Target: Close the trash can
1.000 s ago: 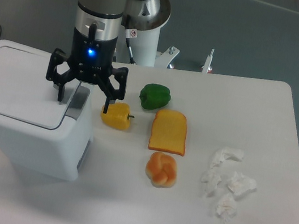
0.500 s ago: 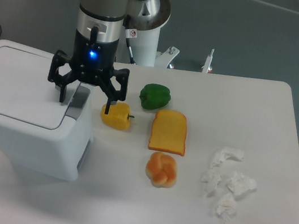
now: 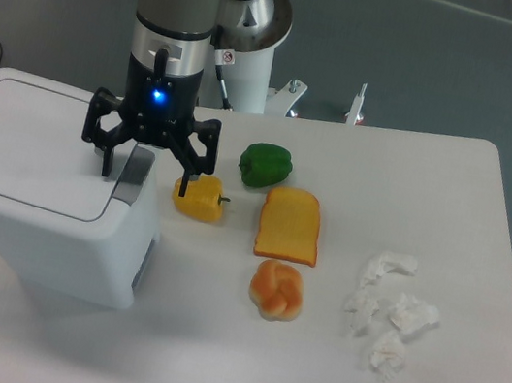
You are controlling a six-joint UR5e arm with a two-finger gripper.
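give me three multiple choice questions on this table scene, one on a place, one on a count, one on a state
1. What lies directly right of the yellow bell pepper?
A. crumpled white tissues
B. orange-yellow bread slice
C. white trash can

2. How many crumpled white tissues are there?
A. one
B. four
C. five

3. How is the flat lid of the large white plastic trash can?
A. down flat
B. standing upright
C. missing

Answers: 1 B, the bread slice sits beside the pepper. 2 B, four separate wads show. 3 A, the lid lies level under the open black two-finger gripper.
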